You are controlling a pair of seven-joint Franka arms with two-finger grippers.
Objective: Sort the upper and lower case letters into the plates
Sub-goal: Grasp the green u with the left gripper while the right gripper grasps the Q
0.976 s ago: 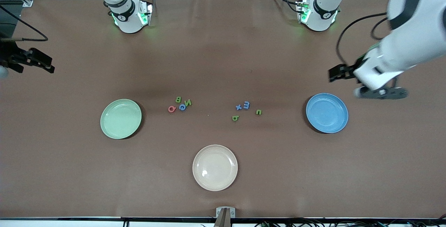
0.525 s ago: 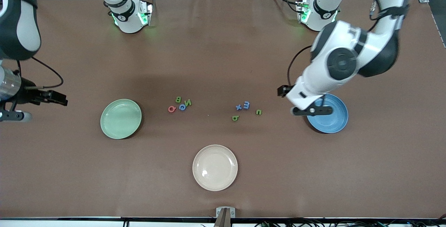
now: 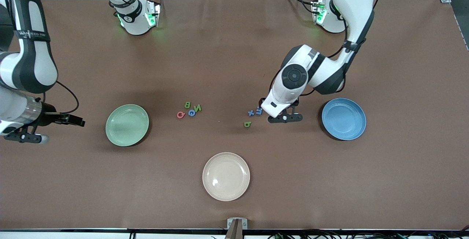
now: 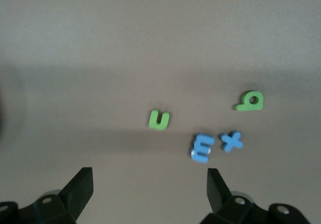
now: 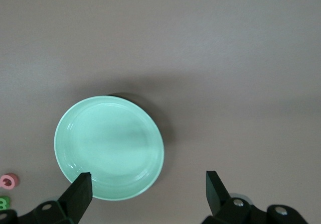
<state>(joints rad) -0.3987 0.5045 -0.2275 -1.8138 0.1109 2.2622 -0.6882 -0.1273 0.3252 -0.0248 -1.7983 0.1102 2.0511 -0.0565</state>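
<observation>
Your two plates sit on the brown surface [image 3: 234, 48]: the mint green plate [image 3: 127, 125] toward the right arm's end, the blue plate [image 3: 343, 118] toward the left arm's end, both bare. Between them lie two clusters of foam letters. Near the green plate you have a green B [image 3: 187, 104], a green N [image 3: 198, 108], a blue G [image 3: 191, 113] and a pink Q [image 3: 180, 114], close together. Toward the blue plate you see a blue x [image 3: 250, 113], a blue m [image 3: 259, 111] and a green b [image 3: 247, 124]; the left wrist view also shows a green u [image 4: 159, 119] just beside the m.

The left gripper [image 4: 149, 186] hangs over the lowercase cluster, its jaws spread wide and holding nothing, with the u lying just ahead of the gap between them. The right gripper [image 5: 147, 191] hangs over the surface beside the green plate, on the side away from the letters, jaws likewise spread wide and empty.

A cream plate [image 3: 226, 176] lies nearer the front camera than the letters, also bare.
</observation>
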